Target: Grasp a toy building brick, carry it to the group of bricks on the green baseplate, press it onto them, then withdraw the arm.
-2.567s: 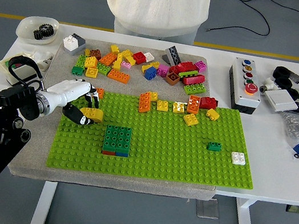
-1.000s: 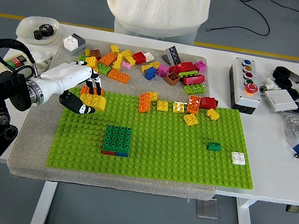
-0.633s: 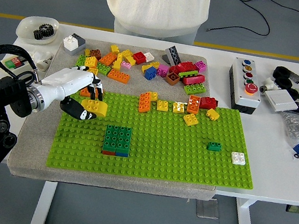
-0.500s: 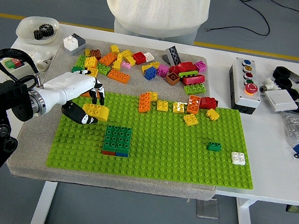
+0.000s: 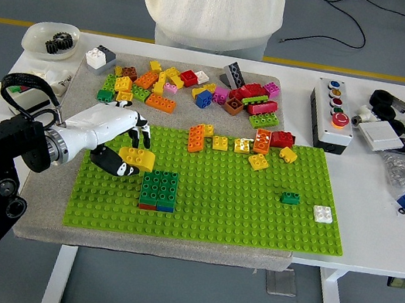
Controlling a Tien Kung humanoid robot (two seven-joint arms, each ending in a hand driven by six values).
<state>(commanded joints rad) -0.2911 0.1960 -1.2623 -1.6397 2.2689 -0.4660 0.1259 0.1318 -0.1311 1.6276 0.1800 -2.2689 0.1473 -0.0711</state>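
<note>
The left hand (image 5: 114, 140) reaches in over the green baseplate (image 5: 255, 208), its fingers (image 5: 137, 131) curled down around a yellow brick (image 5: 137, 158), the thumb under it. The brick hangs just left of and slightly behind the green brick stack (image 5: 158, 189); whether they touch is unclear. Beyond the fingers lies a pile of loose bricks (image 5: 197, 92). No writing is legible. A person (image 5: 213, 4) at the far edge is cut off.
</note>
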